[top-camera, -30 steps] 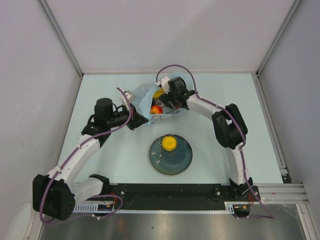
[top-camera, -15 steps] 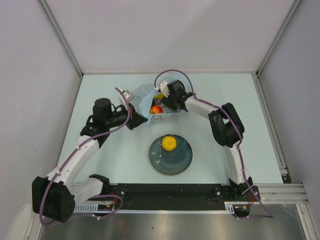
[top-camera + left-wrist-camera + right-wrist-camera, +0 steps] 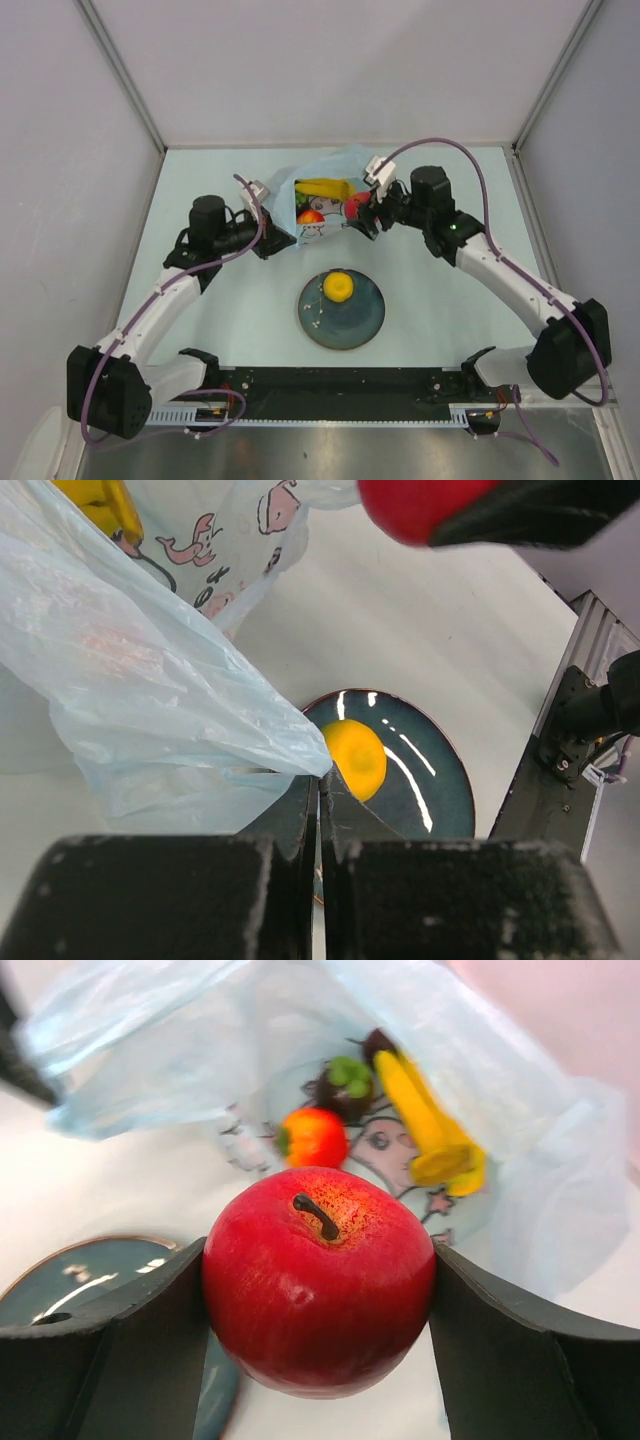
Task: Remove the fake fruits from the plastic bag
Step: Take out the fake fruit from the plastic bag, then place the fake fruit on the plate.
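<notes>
Gripping a glossy red apple [image 3: 318, 1275] between both flat black fingers [image 3: 130, 1350], the right claw [image 3: 360, 209] is clamped on it, stem up, just outside the mouth of the plastic bag [image 3: 322, 170], above the desk [image 3: 250, 325]. Bag is thin, crinkly, translucent light blue, with a white panel printed with cartoon whales; it lies at the far middle of the desk. Left claw [image 3: 320, 792] is clenched tight, pinching a wrinkled fold of the bag's near-left edge. Inside the bag: a smooth yellow banana bunch [image 3: 430, 1125], long and curved; a small shiny orange fruit [image 3: 313, 1137] with a green end; and a dark fruit [image 3: 345, 1085] with a lumpy green bit, blurred, kind unclear. Near the arms, well apart from the bag, sits a round dark teal plate [image 3: 365, 320], glazed with a thin brownish rim, and a yellow round fruit [image 3: 338, 287] rests on its far part.
</notes>
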{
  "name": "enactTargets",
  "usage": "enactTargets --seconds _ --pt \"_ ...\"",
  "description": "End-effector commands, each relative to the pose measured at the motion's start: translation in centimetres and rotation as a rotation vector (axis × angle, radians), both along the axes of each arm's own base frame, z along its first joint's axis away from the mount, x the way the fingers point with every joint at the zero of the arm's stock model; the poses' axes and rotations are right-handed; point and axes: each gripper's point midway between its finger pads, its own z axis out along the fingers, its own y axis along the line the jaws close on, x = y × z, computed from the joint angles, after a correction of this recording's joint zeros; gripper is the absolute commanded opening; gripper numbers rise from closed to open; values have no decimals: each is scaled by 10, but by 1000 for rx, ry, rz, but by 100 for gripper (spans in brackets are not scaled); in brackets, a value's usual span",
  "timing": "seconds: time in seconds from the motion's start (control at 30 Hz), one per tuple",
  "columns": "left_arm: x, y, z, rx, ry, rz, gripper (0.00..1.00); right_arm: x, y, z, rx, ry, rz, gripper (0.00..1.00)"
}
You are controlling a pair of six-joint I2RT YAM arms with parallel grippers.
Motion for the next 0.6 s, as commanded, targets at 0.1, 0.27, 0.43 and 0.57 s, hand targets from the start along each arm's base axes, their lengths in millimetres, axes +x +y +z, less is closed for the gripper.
enactTargets --seconds 0.1,0.27,0.43,0.57 --pt "15 -1 15 16 -62 -14 0 -64 -4 -45 16 44 126 38" --pt "20 3 8 82 -54 -24 0 -86 -9 -49 25 -58 157 39" --pt "30 8 5 168 -89 -42 0 -131 -10 -83 -48 -163 287 39" --pt "39 12 1 213 -101 -29 0 -151 -12 -104 -31 -164 290 40"
